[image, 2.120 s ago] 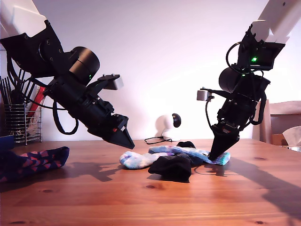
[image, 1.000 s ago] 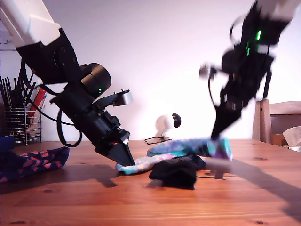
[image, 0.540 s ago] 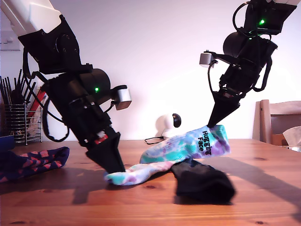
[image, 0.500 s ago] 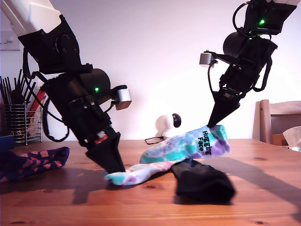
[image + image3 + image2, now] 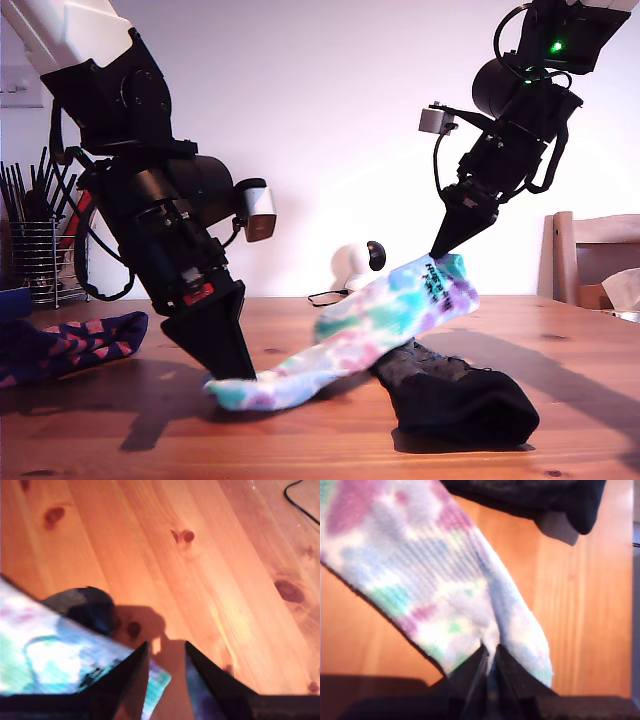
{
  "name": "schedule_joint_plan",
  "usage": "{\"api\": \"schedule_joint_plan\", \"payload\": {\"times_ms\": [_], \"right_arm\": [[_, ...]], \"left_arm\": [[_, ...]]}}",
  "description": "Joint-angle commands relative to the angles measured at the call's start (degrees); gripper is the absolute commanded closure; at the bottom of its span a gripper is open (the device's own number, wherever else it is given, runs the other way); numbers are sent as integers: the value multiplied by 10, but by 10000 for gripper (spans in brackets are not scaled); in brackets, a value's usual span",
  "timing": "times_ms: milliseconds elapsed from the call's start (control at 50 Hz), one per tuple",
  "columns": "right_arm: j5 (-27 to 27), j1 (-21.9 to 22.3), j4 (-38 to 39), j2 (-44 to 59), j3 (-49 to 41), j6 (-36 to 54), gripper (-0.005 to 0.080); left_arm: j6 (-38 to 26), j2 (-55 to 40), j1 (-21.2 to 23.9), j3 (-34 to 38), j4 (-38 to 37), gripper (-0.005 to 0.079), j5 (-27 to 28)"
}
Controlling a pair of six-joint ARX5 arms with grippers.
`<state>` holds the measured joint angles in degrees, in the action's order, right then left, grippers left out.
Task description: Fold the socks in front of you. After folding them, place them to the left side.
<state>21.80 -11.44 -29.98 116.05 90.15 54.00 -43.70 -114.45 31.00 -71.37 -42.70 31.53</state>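
Observation:
A pastel tie-dye sock (image 5: 370, 325) stretches slantwise between my two grippers. My first gripper (image 5: 232, 375), at the exterior view's left, is down at the table and shut on the sock's toe end (image 5: 435, 590). My second gripper (image 5: 437, 252), at the exterior view's right, holds the printed cuff (image 5: 45, 655) up in the air, shut on it. A black sock (image 5: 455, 400) lies crumpled on the table under the raised end, also seen as the black sock (image 5: 530, 495) past the toe. A navy sock with pink blocks (image 5: 80, 340) lies at the exterior view's left.
A wire rack with utensils (image 5: 40, 260) stands at the back of the exterior view's left. A small white round device (image 5: 352, 265) with a cable sits at the back middle. A wooden chair (image 5: 595, 260) stands at the exterior view's right. The table (image 5: 320, 440) is knotty wood.
My second gripper rose with the cuff, lifting it off the table. My first gripper came down onto the toe and drew it toward the exterior view's left. The black sock slid frontward and right.

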Motion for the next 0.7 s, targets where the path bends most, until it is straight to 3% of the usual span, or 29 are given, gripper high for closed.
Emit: {"api": "schedule_joint_plan", "payload": {"times_ms": [0,80,320,480,680], "right_arm": [[-16,-5,2,33,-8,-3,500],[-47,-5,-7,35,-8,-11,484],[-64,7,-64,35,-8,-38,474],[-91,7,-62,35,-8,-87,397],[-93,9,-70,35,-8,-186,394]], "left_arm": [[-3,-52,16,48,-20,766,-19],[-3,-52,16,48,-24,766,-19],[-1,-52,16,48,-25,766,-20],[0,-52,16,48,-25,766,-20],[0,-52,16,48,-25,766,-20]]}}
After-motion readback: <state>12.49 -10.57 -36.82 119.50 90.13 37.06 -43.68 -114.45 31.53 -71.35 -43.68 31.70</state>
